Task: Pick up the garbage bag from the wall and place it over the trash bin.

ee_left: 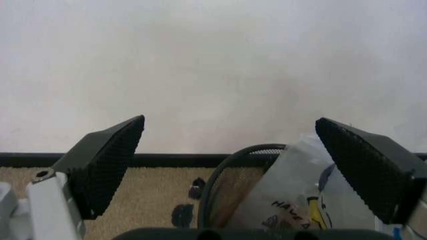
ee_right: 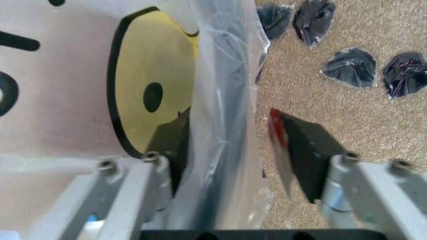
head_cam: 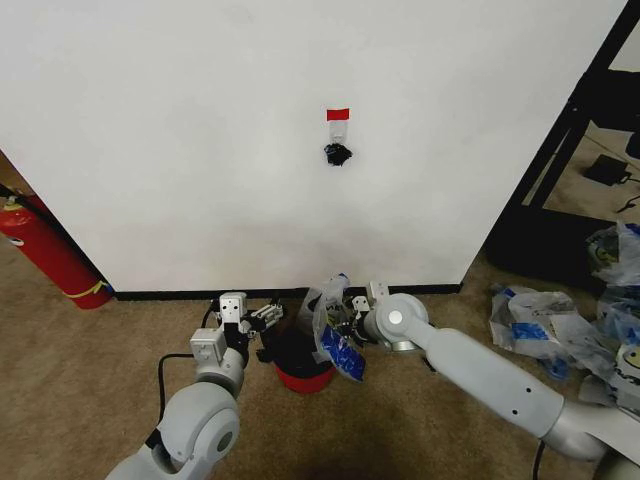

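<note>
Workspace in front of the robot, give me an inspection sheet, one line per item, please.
Surface: tan carpet meeting the white wall.
Job's things: garbage bag draped at the trash bin, between the right tool's pads.
Clutter: heap of plastic bags to the right; small dark scraps on the carpet.
Grippers: left tool open beside the bin; right tool closing around the bag's film.
Cables: black cable by the left arm.
Surroundings: fire extinguisher, hook under red tape.

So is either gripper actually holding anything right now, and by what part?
The right gripper has a fold of the garbage bag beside the smiley face between its closing fingers, not visibly clamped. The left gripper is open and empty by the trash bin.
</note>
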